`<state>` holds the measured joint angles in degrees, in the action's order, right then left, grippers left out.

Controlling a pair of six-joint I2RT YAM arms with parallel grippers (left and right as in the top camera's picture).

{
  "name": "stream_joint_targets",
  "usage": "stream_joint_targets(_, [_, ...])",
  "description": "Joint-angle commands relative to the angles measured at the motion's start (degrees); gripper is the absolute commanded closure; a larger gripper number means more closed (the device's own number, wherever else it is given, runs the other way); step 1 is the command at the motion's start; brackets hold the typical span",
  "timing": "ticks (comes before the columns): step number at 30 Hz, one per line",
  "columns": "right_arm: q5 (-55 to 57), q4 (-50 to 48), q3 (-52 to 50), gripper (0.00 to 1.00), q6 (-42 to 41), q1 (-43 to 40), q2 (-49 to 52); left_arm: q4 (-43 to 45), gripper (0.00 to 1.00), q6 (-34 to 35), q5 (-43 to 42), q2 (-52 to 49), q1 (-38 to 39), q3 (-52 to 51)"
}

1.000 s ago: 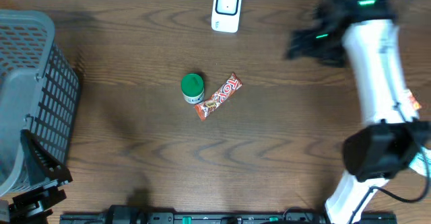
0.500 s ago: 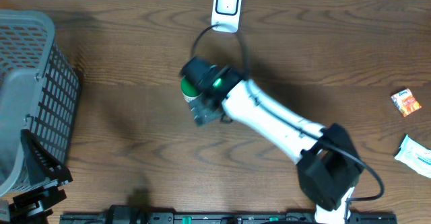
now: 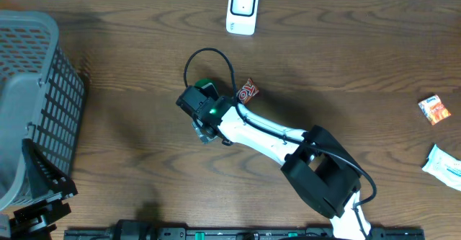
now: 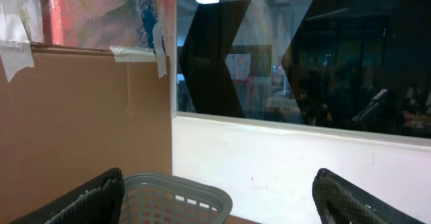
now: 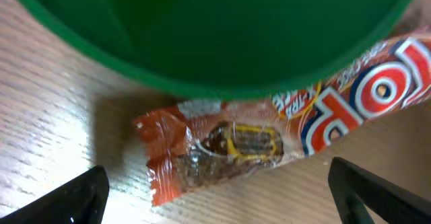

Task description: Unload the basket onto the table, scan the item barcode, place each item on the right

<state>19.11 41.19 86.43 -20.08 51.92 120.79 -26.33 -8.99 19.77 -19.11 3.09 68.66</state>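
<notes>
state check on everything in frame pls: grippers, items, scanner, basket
right gripper: open, over the candy bar, holding nothing
left gripper: open, empty, beside the basket
candy bar: flat on the table, not gripped
green-capped bottle: upright, cap on
scanner: at far table edge, untouched; on or off unclear
basket: upright, at table's left
orange packet: flat, right edge
white packet: flat, right edge

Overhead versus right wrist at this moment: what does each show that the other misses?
Only overhead: the white scanner, the grey basket, an orange packet and a white packet at far right. Only right wrist: the right gripper standing open, and the crimped end of the candy bar. Both: the green lid and that candy bar.
</notes>
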Motion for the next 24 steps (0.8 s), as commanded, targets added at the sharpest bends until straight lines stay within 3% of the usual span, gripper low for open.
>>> stream_joint_targets(1, [2.47, -2.73, -0.02, 0.01, 3.10, -0.33, 0.68, 0.46, 0.11, 0.09, -0.26, -0.55, -0.31, -0.20])
stream_joint_targets(10, [1.42, -2.40, -0.02, 0.01, 3.48, -1.60, 5.01, 0.44, 0.11, 0.09, -0.26, -0.55, -0.31, -0.20])
stream_joint_targets(12, [1.51, -1.73, -0.02, 0.25, 4.81, -1.64, 6.23, 0.42, 0.11, 0.09, -0.26, -0.55, -0.31, -0.20])
stream_joint_targets(15, [1.90, -1.53, -0.02, 0.92, 4.94, -1.79, 6.60, 0.46, 0.11, 0.09, -0.26, -0.55, -0.31, -0.20])
stream_joint_targets(16, [1.95, -1.49, 0.09, 0.99, 4.94, -1.95, 6.45, 0.46, 0.11, 0.09, -0.26, -0.55, -0.31, -0.20])
stream_joint_targets(24, [0.04, 8.59, 4.87, 0.99, 2.95, -3.30, -0.96, 0.42, 0.11, 0.09, -0.26, -0.55, -0.31, -0.20])
